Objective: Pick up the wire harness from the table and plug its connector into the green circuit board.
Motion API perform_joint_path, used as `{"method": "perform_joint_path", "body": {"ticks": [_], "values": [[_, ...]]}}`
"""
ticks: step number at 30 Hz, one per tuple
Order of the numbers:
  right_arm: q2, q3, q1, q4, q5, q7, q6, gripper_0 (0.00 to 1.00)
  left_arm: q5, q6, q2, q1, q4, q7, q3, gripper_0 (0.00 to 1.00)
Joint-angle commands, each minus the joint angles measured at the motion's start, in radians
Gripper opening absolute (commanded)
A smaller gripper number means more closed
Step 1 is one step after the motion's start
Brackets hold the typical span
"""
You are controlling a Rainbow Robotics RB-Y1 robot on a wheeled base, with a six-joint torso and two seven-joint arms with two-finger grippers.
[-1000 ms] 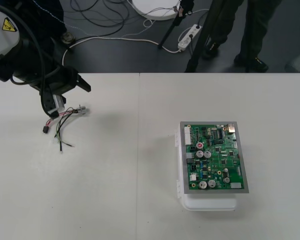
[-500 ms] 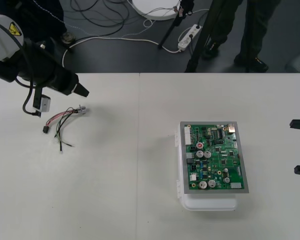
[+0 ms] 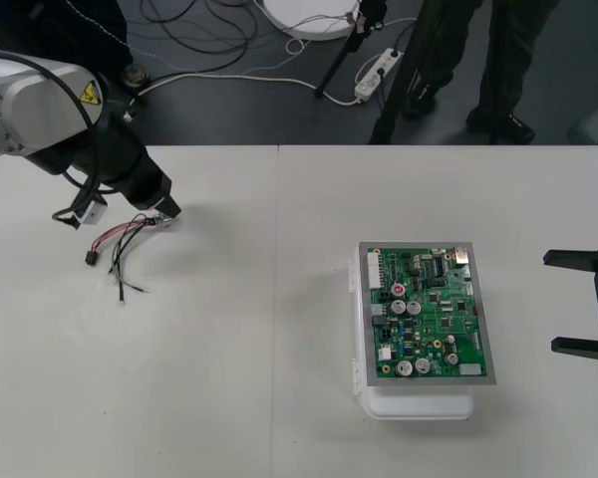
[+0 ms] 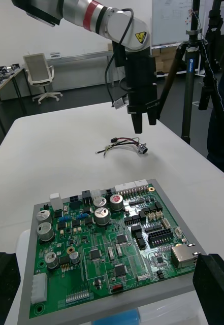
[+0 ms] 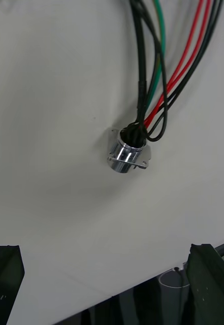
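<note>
Since a second ago we have swung our left arm (image 3: 50, 110) round and brought the left gripper (image 3: 167, 209) down just above one end of the wire harness (image 3: 122, 246). Our right gripper (image 3: 584, 302) has come further in from the right edge of the table (image 3: 279, 398).

The green circuit board (image 3: 431, 314) sits on its white base (image 3: 419, 406), right of the table's centre. The right gripper stands beside the board but apart from it, its fingers (image 3: 576, 257) spread wide with nothing between them. The left gripper's fingers (image 5: 7, 269) are also wide apart, and they frame the harness end without touching it.

The harness lies flat on the table's far left, well apart from the board. Its red, black and green wires run out from the round metal socket (image 5: 128, 152), which rests on its flange. Its small black plug (image 3: 90, 258) lies on the table at the other end.
</note>
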Motion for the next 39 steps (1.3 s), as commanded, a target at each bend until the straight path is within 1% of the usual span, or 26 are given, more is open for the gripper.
{"method": "perform_joint_path", "body": {"ticks": [1, 3, 8, 22, 27, 29, 34, 39], "values": [[-0.045, -0.013, -0.011, -0.004, -0.013, 0.008, -0.012, 1.0, -0.01, 0.08, -0.076, -0.108, 0.091, -0.113, -0.088, 0.94], [-0.045, -0.013, -0.011, -0.004, -0.013, 0.008, -0.012, 1.0, -0.014, 0.08, -0.118, -0.119, 0.154, -0.124, -0.108, 0.94], [-0.028, 0.009, -0.025, -0.007, -0.012, 0.026, -0.018, 1.0, -0.022, 0.08, -0.176, -0.147, 0.234, -0.139, -0.161, 0.94], [-0.028, 0.01, -0.05, 0.002, -0.027, 0.06, -0.021, 1.0, -0.116, 0.12, -0.23, -0.15, 0.249, -0.157, -0.244, 0.95], [-0.017, 0.021, -0.073, 0.026, -0.027, 0.08, -0.027, 1.0, -0.111, 0.143, -0.271, -0.148, 0.323, -0.15, -0.289, 0.94], [-0.016, 0.046, -0.094, 0.042, -0.033, 0.087, -0.033, 1.0, -0.106, 0.141, -0.285, -0.147, 0.349, -0.15, -0.29, 0.94], [-0.009, 0.19, -0.195, 0.105, -0.105, 0.144, -0.059, 1.0, -0.102, 0.141, -0.291, -0.136, 0.363, -0.156, -0.29, 0.94], [-0.011, 0.28, -0.252, 0.14, -0.159, 0.224, -0.085, 1.0, -0.097, 0.14, -0.291, -0.124, 0.363, -0.16, -0.298, 0.95]]}}
